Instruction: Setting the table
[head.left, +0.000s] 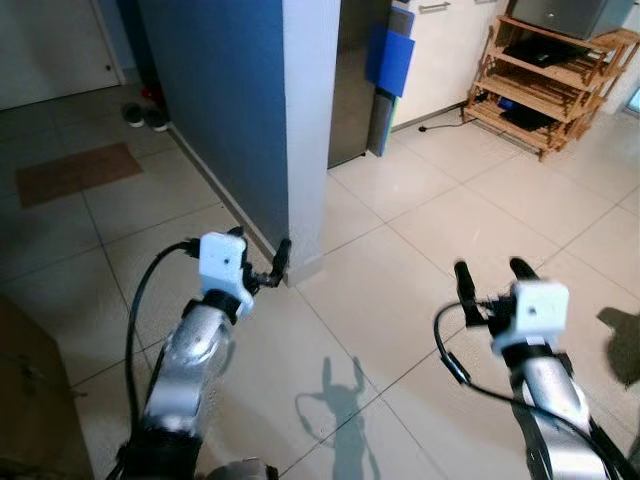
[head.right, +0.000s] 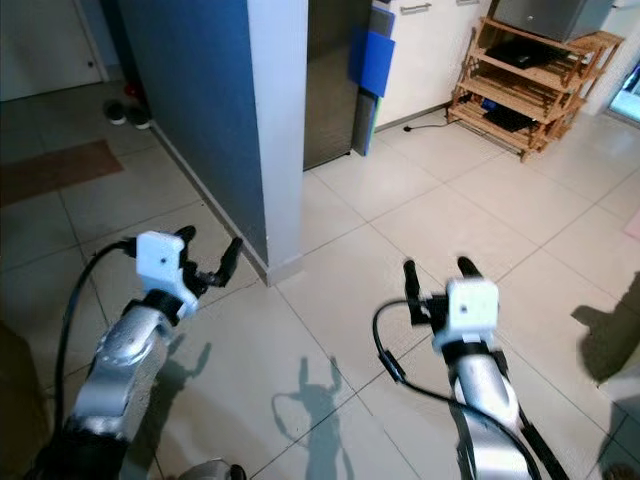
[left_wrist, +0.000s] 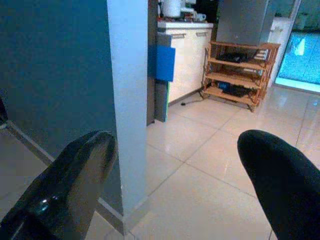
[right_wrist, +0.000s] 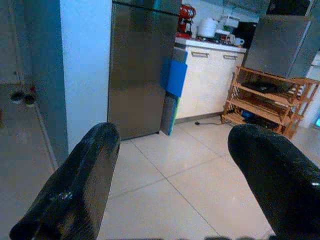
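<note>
Above bare tiles, left tool (head.left: 262, 262) and right tool (head.left: 494, 278) spread, holding nothing; wall corner (head.left: 310, 150) partly hides the fridge (right_wrist: 142, 65)

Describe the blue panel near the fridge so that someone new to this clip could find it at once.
Start at the tall steel fridge standing behind the blue wall's white end. In the gap between the fridge and the white kitchen cabinet, flat boards lean upright. The blue panel is the bright blue square up there, above the grey one standing on the floor below it.
</note>
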